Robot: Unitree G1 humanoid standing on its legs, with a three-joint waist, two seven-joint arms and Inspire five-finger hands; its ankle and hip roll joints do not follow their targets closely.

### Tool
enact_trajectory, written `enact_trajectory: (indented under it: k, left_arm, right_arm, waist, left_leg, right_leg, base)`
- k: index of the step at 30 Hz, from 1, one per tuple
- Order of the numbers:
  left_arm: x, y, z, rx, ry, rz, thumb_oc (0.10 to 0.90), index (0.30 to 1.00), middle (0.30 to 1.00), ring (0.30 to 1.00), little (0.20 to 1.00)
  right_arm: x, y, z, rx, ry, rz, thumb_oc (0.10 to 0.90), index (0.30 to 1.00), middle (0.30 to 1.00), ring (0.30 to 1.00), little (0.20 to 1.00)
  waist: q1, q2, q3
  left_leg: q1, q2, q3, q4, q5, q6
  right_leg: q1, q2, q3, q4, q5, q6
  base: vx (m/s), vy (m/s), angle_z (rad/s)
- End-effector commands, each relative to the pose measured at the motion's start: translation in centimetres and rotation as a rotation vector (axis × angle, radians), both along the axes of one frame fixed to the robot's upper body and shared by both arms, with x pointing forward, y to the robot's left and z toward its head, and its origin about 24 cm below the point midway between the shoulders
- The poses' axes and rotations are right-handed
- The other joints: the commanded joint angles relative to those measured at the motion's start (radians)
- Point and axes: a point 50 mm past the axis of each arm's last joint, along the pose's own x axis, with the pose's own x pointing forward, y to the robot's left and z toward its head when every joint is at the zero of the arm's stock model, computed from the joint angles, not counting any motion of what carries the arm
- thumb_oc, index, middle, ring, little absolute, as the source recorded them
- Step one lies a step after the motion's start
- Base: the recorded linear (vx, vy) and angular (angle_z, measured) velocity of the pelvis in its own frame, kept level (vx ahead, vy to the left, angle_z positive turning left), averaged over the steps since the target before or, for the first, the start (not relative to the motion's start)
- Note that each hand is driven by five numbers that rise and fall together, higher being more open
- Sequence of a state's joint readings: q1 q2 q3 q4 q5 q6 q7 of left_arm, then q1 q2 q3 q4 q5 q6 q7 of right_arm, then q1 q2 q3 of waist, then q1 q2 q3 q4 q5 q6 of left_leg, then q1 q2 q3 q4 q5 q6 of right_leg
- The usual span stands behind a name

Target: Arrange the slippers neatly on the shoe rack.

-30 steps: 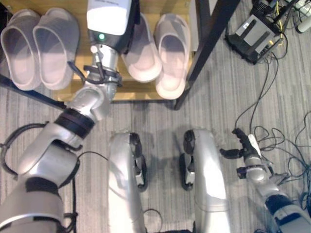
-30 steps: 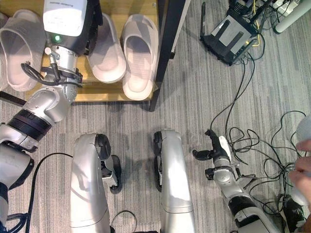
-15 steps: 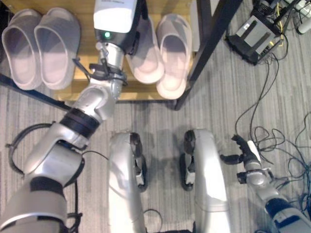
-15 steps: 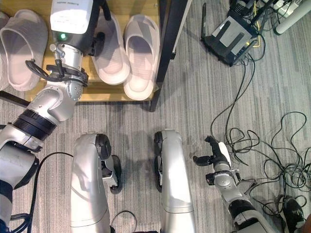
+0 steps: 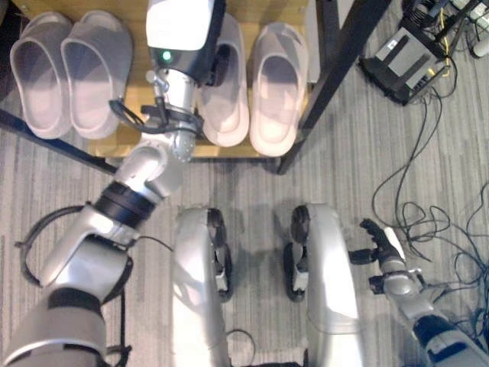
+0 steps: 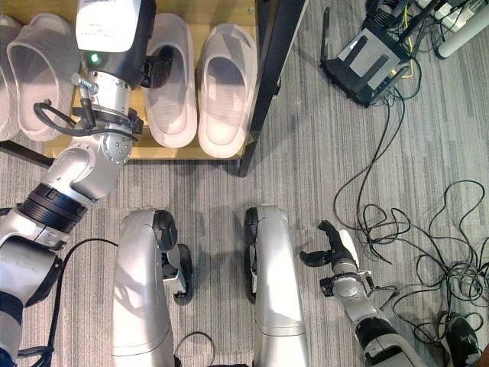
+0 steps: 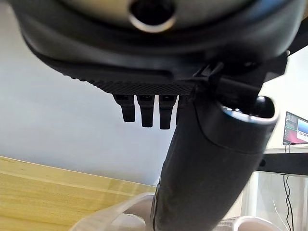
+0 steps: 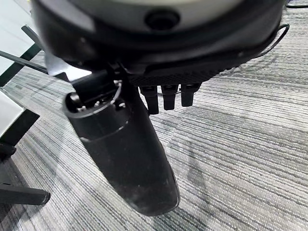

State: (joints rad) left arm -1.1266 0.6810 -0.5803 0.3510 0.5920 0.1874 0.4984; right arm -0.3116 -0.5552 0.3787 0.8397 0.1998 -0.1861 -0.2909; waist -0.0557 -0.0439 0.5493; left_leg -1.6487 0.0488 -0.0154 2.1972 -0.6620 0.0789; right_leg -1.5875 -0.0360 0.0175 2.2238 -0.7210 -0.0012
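Several slippers lie on the wooden shoe rack [image 6: 164, 153]. A grey pair [image 5: 38, 76] [image 5: 95, 73] sits at the left. A pale pair sits to the right: the inner slipper [image 6: 174, 103] and the outer slipper [image 6: 223, 92] lie side by side, toes away from me. My left hand [image 6: 157, 67] is at the inner slipper's opening. In its wrist view the thumb [image 7: 202, 168] reaches down to the slipper's upper [image 7: 110, 216] and the fingers stay uncurled. My right hand [image 6: 332, 248] hangs open low over the carpet, holding nothing.
A black rack post [image 6: 267, 76] slants down just right of the pale pair. A black bar [image 5: 46, 138] crosses below the grey pair. A black device [image 6: 367, 57] and loose cables [image 6: 428, 252] lie on the grey carpet to the right.
The inner pale slipper has swung from slanted to straight under my left hand and now lies parallel to its mate. My right hand has sunk slightly lower.
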Motion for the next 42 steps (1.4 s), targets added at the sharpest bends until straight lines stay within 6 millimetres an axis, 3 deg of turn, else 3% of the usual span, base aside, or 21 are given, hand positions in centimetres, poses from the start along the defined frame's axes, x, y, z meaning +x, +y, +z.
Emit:
enact_trajectory:
  k: [1, 10, 18, 21, 23, 24, 34, 38, 42]
  left_arm:
    - [-2.7, -1.4, 5.4, -0.047, -0.263, -0.121, 0.8, 0.9, 0.9, 0.9, 0.9]
    - [-4.4, -1.9, 5.1, -0.129, -0.303, -0.264, 0.8, 0.9, 0.9, 0.9, 0.9]
    - [-5.5, -1.8, 3.5, -0.257, -0.259, -0.403, 0.8, 0.9, 0.9, 0.9, 0.9]
    - [-5.5, -1.2, 3.1, -0.276, -0.251, -0.391, 0.8, 0.9, 0.9, 0.9, 0.9]
    - [-5.3, 0.7, 2.3, -0.283, -0.245, -0.306, 0.8, 0.9, 0.9, 0.9, 0.9]
    - [-5.3, 0.7, 2.3, -0.283, -0.245, -0.306, 0.8, 0.9, 0.9, 0.9, 0.9]
    - [-6.0, 4.4, -1.7, -0.412, -0.185, -0.215, 0.8, 0.9, 0.9, 0.9, 0.9]
    - [-6.0, 4.5, -2.1, -0.396, -0.17, -0.201, 0.8, 0.9, 0.9, 0.9, 0.9]
    - [-5.6, 2.8, -3.4, -0.418, -0.08, -0.292, 0.8, 0.9, 0.9, 0.9, 0.9]
  right_arm:
    - [0.7, -1.1, 1.7, 0.023, -0.1, -0.064, 0.8, 0.9, 0.9, 0.9, 0.9]
    - [0.3, -1.1, 1.0, 0.013, -0.072, -0.074, 0.8, 0.9, 0.9, 0.9, 0.9]
    - [-0.5, -1.0, -0.4, 0.001, 0.006, -0.081, 0.8, 0.9, 0.9, 0.9, 0.9]
    - [-0.8, -1.0, -0.7, 0.005, 0.016, -0.083, 0.8, 0.9, 0.9, 0.9, 0.9]
    - [-1.1, -1.1, -1.0, 0.016, 0.026, -0.096, 0.8, 0.9, 0.9, 0.9, 0.9]
    - [-1.1, -1.1, -1.0, 0.016, 0.026, -0.095, 0.8, 0.9, 0.9, 0.9, 0.9]
    - [-1.9, -1.4, -1.5, 0.024, 0.041, -0.116, 0.8, 0.9, 0.9, 0.9, 0.9]
    - [-2.0, -1.5, -1.6, 0.022, 0.046, -0.12, 0.8, 0.9, 0.9, 0.9, 0.9]
    - [-2.0, -1.4, -1.6, 0.013, 0.05, -0.114, 0.8, 0.9, 0.9, 0.9, 0.9]
  waist:
    - [0.022, -0.05, -0.029]
    - [0.03, -0.043, -0.029]
    - [0.039, -0.033, -0.029]
    - [0.041, -0.03, -0.029]
    - [0.048, -0.024, -0.029]
    - [0.048, -0.024, -0.029]
    - [0.064, -0.007, -0.029]
    - [0.065, -0.007, -0.029]
    - [0.059, -0.004, -0.029]
  left_leg:
    - [0.079, -0.063, -0.091, 0.027, -0.146, 0.058]
    - [0.079, -0.067, -0.089, 0.025, -0.143, 0.057]
    - [0.079, -0.071, -0.088, 0.024, -0.141, 0.056]
    - [0.079, -0.071, -0.087, 0.026, -0.142, 0.056]
    - [0.079, -0.073, -0.082, 0.024, -0.141, 0.056]
    - [0.079, -0.073, -0.082, 0.024, -0.141, 0.056]
    - [0.079, -0.079, -0.085, 0.025, -0.135, 0.057]
    - [0.079, -0.079, -0.085, 0.023, -0.135, 0.056]
    - [0.079, -0.076, -0.087, 0.018, -0.132, 0.057]
  right_leg:
    - [0.018, -0.017, 0.047, -0.044, -0.001, -0.071]
    - [0.018, -0.018, 0.047, -0.044, -0.001, -0.074]
    - [0.018, -0.019, 0.051, -0.041, -0.002, -0.078]
    - [0.018, -0.02, 0.05, -0.04, -0.003, -0.08]
    - [0.018, -0.023, 0.048, -0.039, -0.002, -0.081]
    - [0.018, -0.023, 0.048, -0.039, -0.002, -0.081]
    - [0.018, -0.022, 0.045, -0.038, 0.002, -0.086]
    - [0.018, -0.022, 0.046, -0.04, 0.003, -0.087]
    - [0.018, -0.023, 0.044, -0.045, 0.007, -0.088]
  base:
    - [0.0, 0.0, 0.0]
    - [0.0, 0.0, 0.0]
    - [0.0, 0.0, 0.0]
    - [0.0, -0.003, 0.03]
    - [-0.01, -0.016, 0.06]
    - [0.0, -0.022, 0.03]
    - [0.0, 0.0, 0.0]
    - [0.0, 0.0, 0.0]
    - [0.0, 0.0, 0.0]
